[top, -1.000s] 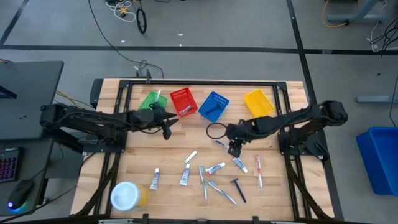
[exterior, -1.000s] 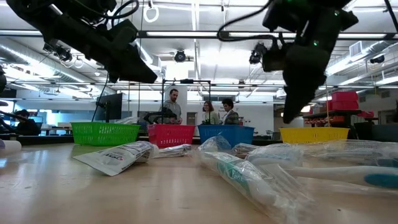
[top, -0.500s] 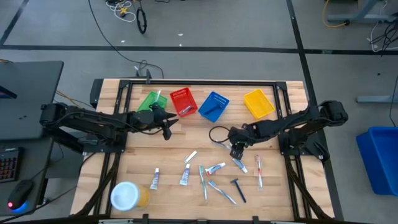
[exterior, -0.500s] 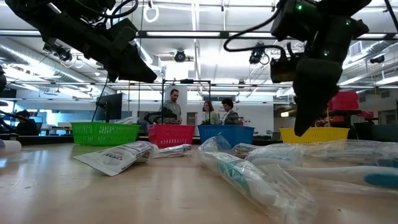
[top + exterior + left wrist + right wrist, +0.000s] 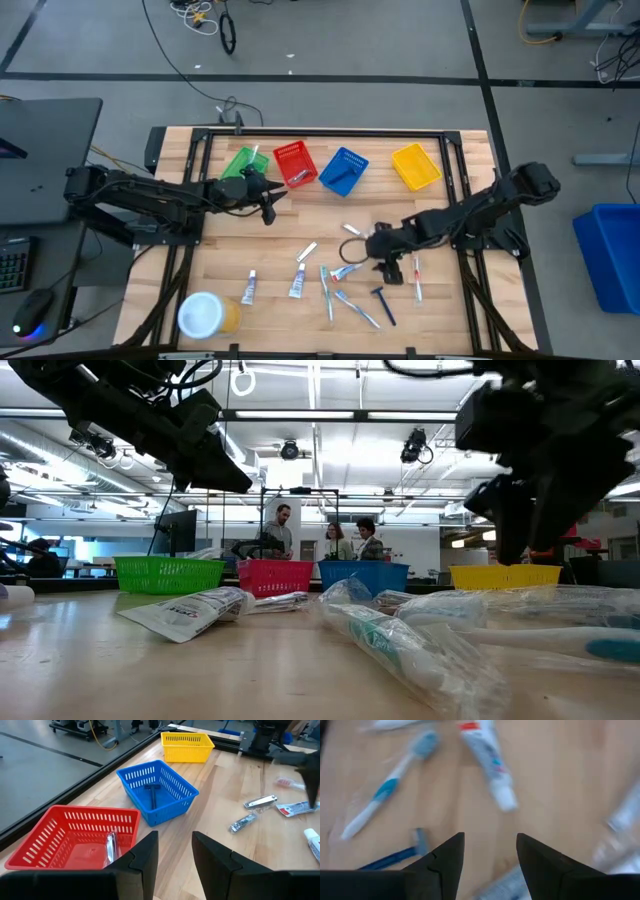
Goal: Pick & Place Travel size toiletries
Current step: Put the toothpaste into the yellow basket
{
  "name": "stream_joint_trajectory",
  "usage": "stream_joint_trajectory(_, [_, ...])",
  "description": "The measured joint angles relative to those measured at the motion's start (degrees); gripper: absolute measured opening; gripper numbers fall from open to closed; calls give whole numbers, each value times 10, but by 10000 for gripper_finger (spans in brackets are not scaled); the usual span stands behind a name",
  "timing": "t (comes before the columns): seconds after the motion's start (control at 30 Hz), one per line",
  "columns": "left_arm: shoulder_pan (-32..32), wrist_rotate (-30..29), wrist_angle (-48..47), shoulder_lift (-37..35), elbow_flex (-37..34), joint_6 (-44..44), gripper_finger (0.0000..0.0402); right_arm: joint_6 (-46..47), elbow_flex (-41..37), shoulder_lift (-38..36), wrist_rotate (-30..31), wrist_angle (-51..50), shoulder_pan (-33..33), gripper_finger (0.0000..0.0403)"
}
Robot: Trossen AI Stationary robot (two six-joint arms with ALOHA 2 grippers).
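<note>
Small tubes, toothbrushes and a razor lie scattered on the near middle of the wooden table. Among them are a white tube (image 5: 347, 270), a blue toothbrush (image 5: 355, 305), a dark blue razor (image 5: 382, 303) and a red toothbrush (image 5: 416, 278). My right gripper (image 5: 385, 262) hovers open just above them; its wrist view shows a tube (image 5: 490, 760), a blue toothbrush (image 5: 385, 795) and the razor (image 5: 395, 855) beyond its fingers (image 5: 445, 855). My left gripper (image 5: 268, 205) waits open near the red basket (image 5: 294, 163), holding nothing.
Green (image 5: 243, 162), red, blue (image 5: 343, 170) and yellow (image 5: 415, 165) baskets stand in a row along the far side. The blue basket holds a razor (image 5: 152, 795), and the red one holds an item (image 5: 110, 845). A white-lidded yellow jar (image 5: 205, 315) sits at the near left corner. People stand in the room beyond.
My right gripper has moved toward the table's near edge and lower, from beside the small item in the middle of the table to over the cluster of tubes and toothbrushes.
</note>
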Motion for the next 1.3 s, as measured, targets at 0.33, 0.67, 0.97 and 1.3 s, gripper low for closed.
stream_joint_trajectory(0.33, [0,7,-1,0,0,-2,126,148,0,11,-1,-65,19,222])
stream_joint_trajectory(0.67, [0,7,-2,0,0,-2,126,293,0,11,14,-140,46,270])
stream_joint_trajectory(0.97, [0,5,-3,0,0,-3,126,337,0,11,74,-117,53,259])
stream_joint_trajectory(1.3, [0,5,-7,0,0,-9,126,376,-3,60,88,-99,56,236])
